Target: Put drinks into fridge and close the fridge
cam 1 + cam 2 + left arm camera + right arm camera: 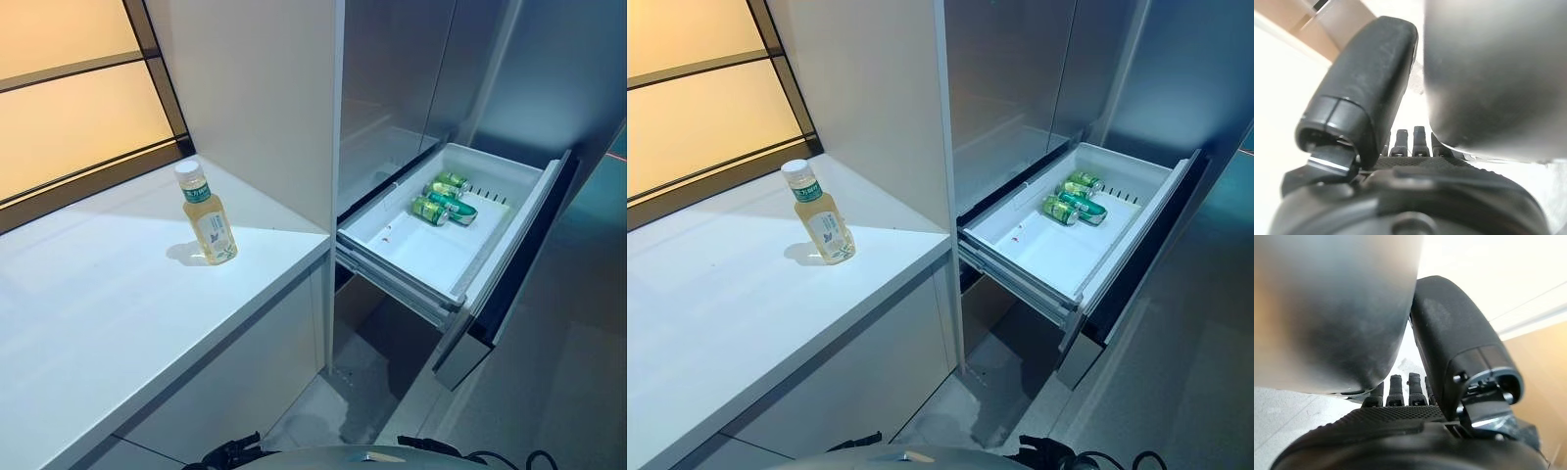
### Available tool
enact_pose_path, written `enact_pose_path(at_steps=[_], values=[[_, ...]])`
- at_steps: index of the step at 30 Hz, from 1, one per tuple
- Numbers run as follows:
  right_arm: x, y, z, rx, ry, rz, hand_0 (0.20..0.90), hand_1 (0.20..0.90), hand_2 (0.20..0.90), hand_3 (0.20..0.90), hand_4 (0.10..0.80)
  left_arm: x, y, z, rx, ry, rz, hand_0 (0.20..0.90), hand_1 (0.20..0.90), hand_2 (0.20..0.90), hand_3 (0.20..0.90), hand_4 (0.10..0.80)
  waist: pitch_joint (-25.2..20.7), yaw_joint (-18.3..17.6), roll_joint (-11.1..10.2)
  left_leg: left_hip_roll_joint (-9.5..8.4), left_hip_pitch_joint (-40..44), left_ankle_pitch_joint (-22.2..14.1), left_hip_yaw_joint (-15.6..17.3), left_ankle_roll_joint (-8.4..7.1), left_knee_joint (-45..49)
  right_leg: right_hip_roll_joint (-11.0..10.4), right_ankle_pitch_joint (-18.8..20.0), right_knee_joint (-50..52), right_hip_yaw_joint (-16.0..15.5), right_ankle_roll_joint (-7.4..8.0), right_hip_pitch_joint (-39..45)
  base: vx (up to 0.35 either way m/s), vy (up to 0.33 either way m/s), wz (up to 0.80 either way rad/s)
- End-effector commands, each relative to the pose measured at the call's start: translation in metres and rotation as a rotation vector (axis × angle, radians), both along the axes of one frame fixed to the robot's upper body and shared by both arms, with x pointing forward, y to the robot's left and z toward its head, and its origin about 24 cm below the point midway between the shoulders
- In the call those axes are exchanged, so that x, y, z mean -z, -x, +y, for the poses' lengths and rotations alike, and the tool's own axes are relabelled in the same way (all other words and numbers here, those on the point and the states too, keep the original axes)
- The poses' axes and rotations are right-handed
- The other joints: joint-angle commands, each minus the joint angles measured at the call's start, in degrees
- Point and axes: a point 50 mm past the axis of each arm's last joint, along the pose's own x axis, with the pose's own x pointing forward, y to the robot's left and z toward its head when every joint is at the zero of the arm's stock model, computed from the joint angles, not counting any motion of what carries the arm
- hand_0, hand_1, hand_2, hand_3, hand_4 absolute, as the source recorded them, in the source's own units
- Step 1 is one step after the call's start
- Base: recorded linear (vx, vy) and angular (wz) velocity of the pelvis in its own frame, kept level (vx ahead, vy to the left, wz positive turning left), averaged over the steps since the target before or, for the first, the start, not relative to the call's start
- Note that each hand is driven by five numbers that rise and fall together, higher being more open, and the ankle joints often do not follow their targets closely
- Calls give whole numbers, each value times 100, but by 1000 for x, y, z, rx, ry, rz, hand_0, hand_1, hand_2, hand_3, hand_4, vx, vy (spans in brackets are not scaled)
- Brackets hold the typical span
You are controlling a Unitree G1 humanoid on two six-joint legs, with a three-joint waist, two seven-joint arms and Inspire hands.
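A bottle point(208, 220) of pale yellow drink with a white cap and green label stands upright on the white counter point(108, 313). To its right, the fridge point(411, 88) has its white lower drawer point(426, 255) pulled out. Green cans point(443, 199) lie on their sides at the drawer's far end. My left hand point(1415, 171) shows in the left wrist view with thumb and fingers straight, holding nothing. My right hand point(1396, 416) shows in the right wrist view the same way, empty. Both hands are away from the bottle and the drawer.
A white cabinet side point(265, 98) rises between the counter and the fridge. A window with a dark frame point(98, 176) runs along the back of the counter. Grey floor point(568, 382) lies below and to the right of the open drawer.
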Motion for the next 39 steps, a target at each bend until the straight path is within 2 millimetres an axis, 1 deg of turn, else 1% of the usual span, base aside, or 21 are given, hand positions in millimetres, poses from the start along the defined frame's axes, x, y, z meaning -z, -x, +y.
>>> enact_pose_path(at_steps=[1,5,8,10,11,14,16,17,19,21,24,25,28,29,30,32,34,35,36,38,39], values=[[2,-8,12,12,-27,3,900,900,900,900,800,-1,-14,-7,-15,26,-42,900,900,900,900,800,115,48,-172,-574,-12,-256,98,500,25,441,82,54,120,-340,-59,0,0,0],[1,-9,8,3,-16,10,900,900,900,900,800,-3,-21,-4,-11,1,-91,900,900,900,900,800,116,55,-180,-560,7,-254,114,486,25,451,69,54,127,-345,-45,17,-10,-1],[1,-11,7,-14,-19,18,900,900,900,900,800,-10,-42,-2,115,-94,-213,900,900,900,900,800,117,54,-178,-543,23,-252,131,480,25,462,64,54,126,-354,-30,0,0,0],[0,-12,5,-34,-11,18,900,900,900,900,800,-19,-64,-3,219,-142,-342,900,900,900,900,800,132,40,-165,-538,29,-240,130,468,25,473,57,54,144,-359,-23,0,0,0],[0,-12,5,-42,-9,17,900,900,900,900,800,-21,-68,-4,235,-141,-366,900,900,900,900,800,136,39,-162,-538,30,-239,127,467,25,475,55,54,147,-360,-21,0,0,0],[-4,-19,-3,-71,9,0,900,900,900,900,800,-48,-113,-14,403,-134,-593,900,900,900,900,800,210,63,-102,-532,16,-215,109,465,25,476,60,54,149,-361,-22,0,0,0],[-5,-21,-7,-71,18,-6,900,900,900,900,800,-65,-132,-18,489,-146,-685,900,900,900,900,800,239,72,-79,-533,10,-211,95,466,25,481,60,54,147,-361,-22,0,0,0],[-5,-21,-8,-70,21,-7,900,900,900,900,800,-70,-136,-19,532,-147,-719,900,900,900,900,800,247,74,-75,-533,11,-210,90,467,25,482,61,54,147,-361,-20,0,0,0],[-8,-23,-13,-74,36,-17,900,900,900,900,800,-97,-158,-29,670,-96,-796,900,900,900,900,800,272,82,-39,-530,6,-213,80,470,25,484,59,54,134,-357,-22,0,0,0],[-9,-25,-17,-71,43,-31,900,900,900,900,800,-112,-163,-31,748,-8,-796,900,900,900,900,800,286,80,-12,-528,5,-213,78,476,25,482,67,54,132,-346,-28,-3,16,1],[-11,-26,-23,-71,67,-41,900,900,900,900,800,-154,-174,-42,805,262,-784,900,900,900,900,800,284,63,32,-522,-2,-220,95,490,25,467,73,54,124,-314,-39,-6,22,0],[-11,-25,-25,-70,76,-40,900,900,900,900,800,-172,-176,-53,791,411,-804,900,900,900,900,800,274,65,38,-521,-4,-229,102,495,25,460,69,54,119,-307,-39,0,0,0],[-11,-21,-28,-68,90,-30,900,900,900,900,800,-227,-175,-82,722,814,-959,900,900,900,900,800,245,99,40,-515,0,-263,105,502,25,433,55,54,102,-295,-25,3,7,3],[-11,-18,-28,-66,91,-26,900,900,900,900,800,-250,-173,-93,666,992,-1042,900,900,900,900,800,235,119,29,-512,9,-283,95,504,25,424,52,54,99,-295,-10,16,-8,6],[-10,-15,-27,-65,89,-24,900,900,900,900,800,-274,-172,-99,587,1184,-1139,900,900,900,900,800,222,139,7,-506,20,-306,84,505,25,415,48,54,102,-298,9,24,-17,8],[-6,-12,-17,-69,81,-21,900,900,900,900,800,-304,-172,-99,447,1389,-1292,900,900,900,900,800,209,144,-51,-502,40,-332,56,506,25,409,51,54,128,-312,39,30,-36,12],[-3,-9,-4,-64,64,-19,900,900,900,900,800,-330,-173,-96,324,1531,-1447,900,900,900,900,800,201,157,-131,-501,58,-349,8,504,25,404,54,54,126,-329,67,22,-71,12],[-1,-7,4,-67,51,-15,900,900,900,900,800,-345,-174,-89,231,1567,-1581,900,900,900,900,800,199,173,-176,-504,63,-357,-30,503,25,402,45,54,109,-348,87,9,-62,7],[0,-6,8,-70,47,-14,900,900,900,900,800,-350,-175,-85,199,1532,-1659,900,900,900,900,800,201,180,-195,-507,65,-362,-51,505,25,403,39,54,96,-354,94,0,-52,5],[2,-4,14,-71,36,-14,900,900,900,900,800,-365,-175,-71,154,1266,-1890,900,900,900,900,800,196,229,-233,-516,48,-362,-110,503,25,398,15,54,38,-364,108,-10,-36,6],[2,-3,15,-67,33,-15,900,900,900,900,800,-368,-175,-67,142,1183,-1943,900,900,900,900,800,198,245,-240,-519,49,-361,-127,502,25,396,9,54,14,-361,116,-7,-20,7]])
